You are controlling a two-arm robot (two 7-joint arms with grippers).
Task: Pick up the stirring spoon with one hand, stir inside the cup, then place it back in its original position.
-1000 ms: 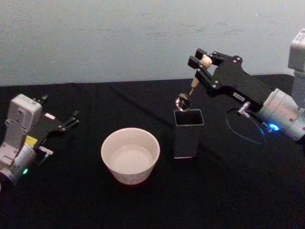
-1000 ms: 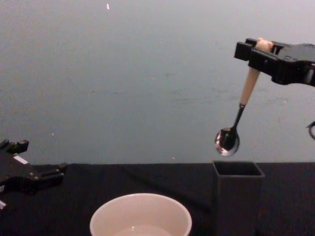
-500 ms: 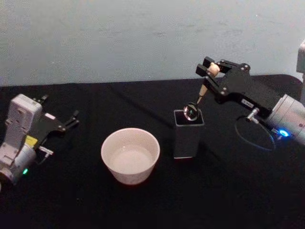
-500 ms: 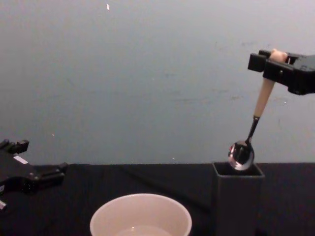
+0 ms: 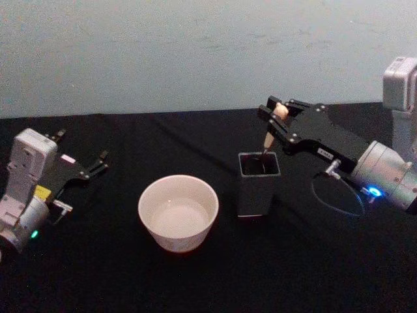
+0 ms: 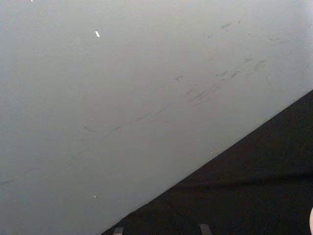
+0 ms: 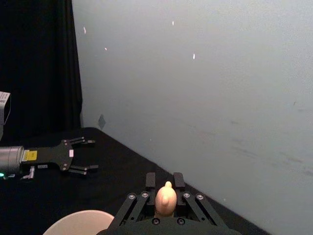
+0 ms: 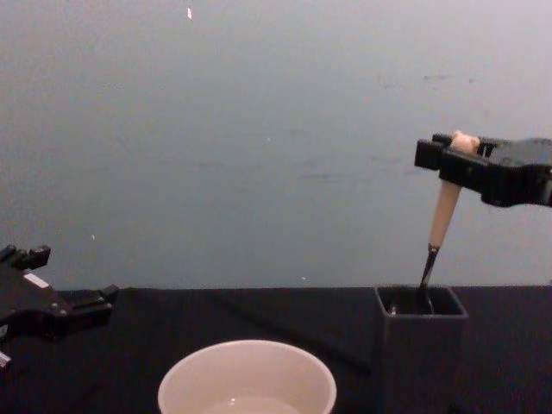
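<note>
The stirring spoon (image 5: 268, 135) stands nearly upright in the dark grey square holder (image 5: 258, 186), its original position. The thin neck dips below the holder's rim (image 8: 420, 293) and the bowl is hidden inside. My right gripper (image 5: 279, 112) is shut on the top of the beige handle (image 8: 445, 220), just under the knob (image 7: 166, 198), above the holder. The cream cup (image 5: 178, 212) sits left of the holder, apart from it, and its rim shows in the chest view (image 8: 246, 379). My left gripper (image 5: 83, 145) rests open at the far left, holding nothing.
A black cloth (image 5: 293, 274) covers the table, with a pale wall (image 5: 195, 52) close behind. The right arm's cable (image 5: 335, 192) loops just right of the holder. Bare cloth lies between the cup and the left arm (image 5: 26, 195).
The right gripper has come down with the spoon. Its bowl went from above the holder's rim down into the holder. The left arm has stayed put.
</note>
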